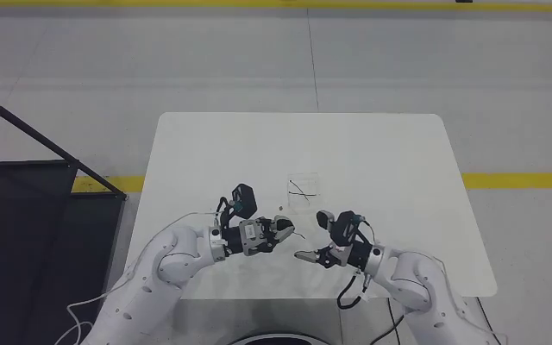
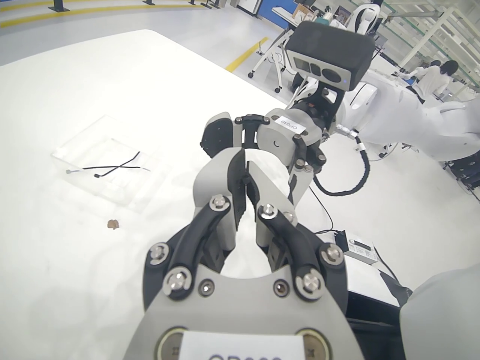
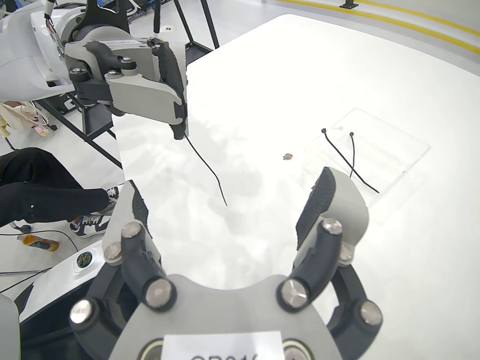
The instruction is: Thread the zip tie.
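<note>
My left gripper (image 1: 287, 230) (image 2: 245, 181) is shut on a thin black zip tie (image 3: 206, 166) near the table's front edge. It pinches the tie by one end. The free tail hangs down and out toward my right gripper (image 1: 304, 256) (image 3: 230, 189). The right gripper stands open just short of the tail's tip, with nothing between its fingers. In the left wrist view just a small black bit of the tie (image 2: 244, 180) shows between the pads.
A clear flat tray (image 1: 312, 178) (image 2: 75, 142) (image 3: 412, 147) lies farther out on the white table, with two crossed black zip ties (image 2: 112, 168) (image 3: 350, 159) in it. A small brown speck (image 3: 288, 157) lies near it. A black frame (image 1: 39, 142) stands off the table's left side.
</note>
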Motion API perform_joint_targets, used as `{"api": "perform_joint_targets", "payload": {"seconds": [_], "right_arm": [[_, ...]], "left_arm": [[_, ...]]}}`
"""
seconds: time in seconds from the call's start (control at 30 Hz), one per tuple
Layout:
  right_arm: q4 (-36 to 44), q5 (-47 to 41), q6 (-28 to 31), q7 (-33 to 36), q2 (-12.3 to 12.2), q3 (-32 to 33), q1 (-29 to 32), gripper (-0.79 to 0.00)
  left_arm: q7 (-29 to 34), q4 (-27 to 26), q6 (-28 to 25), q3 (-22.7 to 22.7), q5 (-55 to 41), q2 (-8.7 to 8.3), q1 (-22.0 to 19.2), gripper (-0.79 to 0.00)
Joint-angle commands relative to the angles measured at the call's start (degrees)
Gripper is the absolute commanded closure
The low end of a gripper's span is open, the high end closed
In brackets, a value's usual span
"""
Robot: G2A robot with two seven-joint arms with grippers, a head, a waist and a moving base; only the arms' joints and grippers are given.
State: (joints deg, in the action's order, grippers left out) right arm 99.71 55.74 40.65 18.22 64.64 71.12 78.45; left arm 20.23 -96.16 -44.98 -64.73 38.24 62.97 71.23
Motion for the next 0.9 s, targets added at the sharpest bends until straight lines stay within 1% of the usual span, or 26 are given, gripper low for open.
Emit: {"api": "perform_joint_targets", "payload": {"seconds": [0.0,0.13,0.27,0.37,0.57,0.6,0.63,0.67,0.73,0.77,0.87], "right_arm": [[-0.19,-0.35,-0.29,0.31,-0.03,-0.03,-0.21,-0.785],[-0.60,-0.89,-0.66,3.35,-0.05,-1.12,-1.32,-0.785],[-0.42,-1.06,-2.62,5.40,0.09,-2.50,-2.35,-0.785],[-0.88,-1.41,-3.14,5.31,0.08,-2.57,-2.63,-0.785],[-0.91,-1.44,-2.30,3.41,-0.06,-2.40,-2.69,-0.785],[-0.80,-1.27,-2.24,3.26,-0.07,-2.54,-2.73,-0.776],[-0.73,-1.08,-2.28,3.20,-0.06,-2.69,-2.85,-0.665],[-0.69,-0.93,-2.35,3.19,-0.05,-2.87,-3.00,-0.591],[-0.57,-0.67,-2.47,3.17,-0.03,-3.30,-3.27,-0.533],[-0.61,-0.63,-2.52,3.12,-0.01,-3.47,-3.39,-0.489],[-0.77,-0.48,-2.65,3.20,-0.01,-3.83,-3.80,-0.425]], "left_arm": [[-0.09,-0.08,-0.03,-0.04,0.12,-0.04,0.02,0.000],[-0.70,-0.44,-0.37,-0.50,0.08,-0.16,0.34,0.000],[-1.03,-0.19,-0.84,-1.20,-0.37,-0.34,0.57,0.000],[-0.84,0.13,-0.96,-1.31,-0.97,-0.40,0.31,0.000],[-0.13,0.19,-0.61,-1.25,-1.73,-0.48,0.03,0.000],[-0.13,0.19,-0.61,-1.25,-1.73,-0.48,0.03,0.000],[-0.13,0.19,-0.61,-1.25,-1.73,-0.48,0.03,0.000],[-0.13,0.19,-0.61,-1.25,-1.73,-0.48,0.03,0.000],[-0.13,0.19,-0.61,-1.25,-1.73,-0.48,0.03,0.000],[-0.13,0.19,-0.61,-1.25,-1.73,-0.48,0.03,0.000],[-0.13,0.19,-0.61,-1.25,-1.73,-0.48,0.03,0.000]]}}
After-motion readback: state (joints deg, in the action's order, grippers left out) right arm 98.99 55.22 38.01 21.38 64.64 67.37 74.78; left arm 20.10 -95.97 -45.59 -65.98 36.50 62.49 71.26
